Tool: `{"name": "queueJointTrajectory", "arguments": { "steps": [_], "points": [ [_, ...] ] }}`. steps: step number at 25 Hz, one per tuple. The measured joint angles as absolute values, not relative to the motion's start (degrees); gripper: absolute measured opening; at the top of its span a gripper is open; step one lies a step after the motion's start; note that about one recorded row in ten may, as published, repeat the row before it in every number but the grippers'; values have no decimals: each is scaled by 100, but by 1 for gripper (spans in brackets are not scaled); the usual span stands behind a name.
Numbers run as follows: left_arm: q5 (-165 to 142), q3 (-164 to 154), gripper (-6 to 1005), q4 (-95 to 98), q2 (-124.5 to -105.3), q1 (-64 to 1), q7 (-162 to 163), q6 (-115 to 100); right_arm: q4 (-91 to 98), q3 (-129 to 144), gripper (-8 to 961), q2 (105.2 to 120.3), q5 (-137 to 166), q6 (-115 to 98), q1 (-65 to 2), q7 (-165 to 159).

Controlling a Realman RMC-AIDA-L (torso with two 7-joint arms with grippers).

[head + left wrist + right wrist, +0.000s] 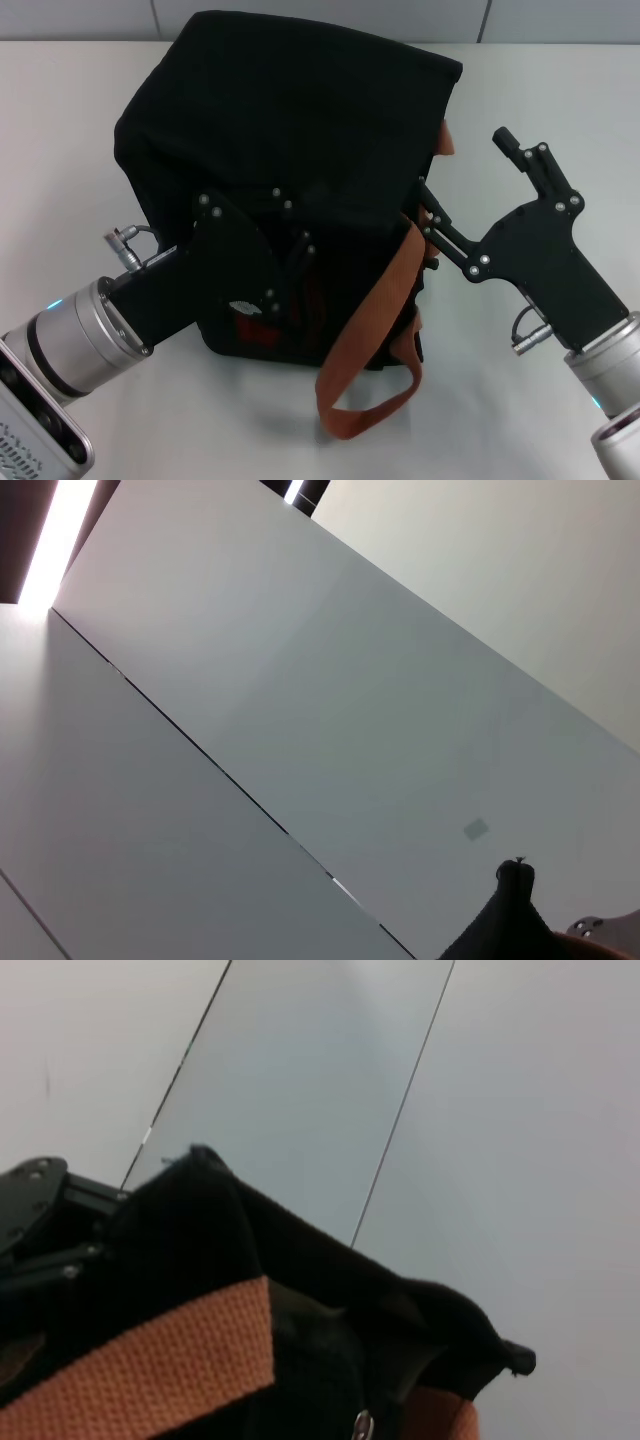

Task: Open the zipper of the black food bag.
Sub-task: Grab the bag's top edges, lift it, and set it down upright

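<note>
— Where's the black food bag (290,130) now?

— On the white bench (60,120), between the two arms, lying over on its side I think, an orange-brown handle (365,340) looping down towards the front edge.

— And the tools?

— The left tool (285,265) is pressed against the near face of the bag, by the red lettering. Its fingers are black on black, but they are clenched. The right tool (470,195) is at the bag's right side, fingers spread wide; one touches the fabric near the handle's root, the other stands in open air. It grips nothing.

— Can you see the zipper?

— Only a small silvery pull tab (362,1425), low in the right wrist view, under a fold of cloth.

— How will it handle?

— Soft and light, I'd judge. The cloth sags and will bunch if tugged, so one tool should pin the bag near the rim while the other pinches that little tab. It's small and metal, likely slippery.
</note>
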State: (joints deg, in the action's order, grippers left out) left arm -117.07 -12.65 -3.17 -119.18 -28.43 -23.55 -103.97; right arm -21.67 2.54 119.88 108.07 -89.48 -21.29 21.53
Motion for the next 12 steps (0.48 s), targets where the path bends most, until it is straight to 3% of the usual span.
{"name": "queueJointTrajectory", "arguments": {
  "steps": [12],
  "points": [
    [-11710, -1266, 87, -316, -11918, -2856, -2356, -10396, -2145, 371, 831, 11988, 11074, -8891, -2074, 2256]
  ]
}}
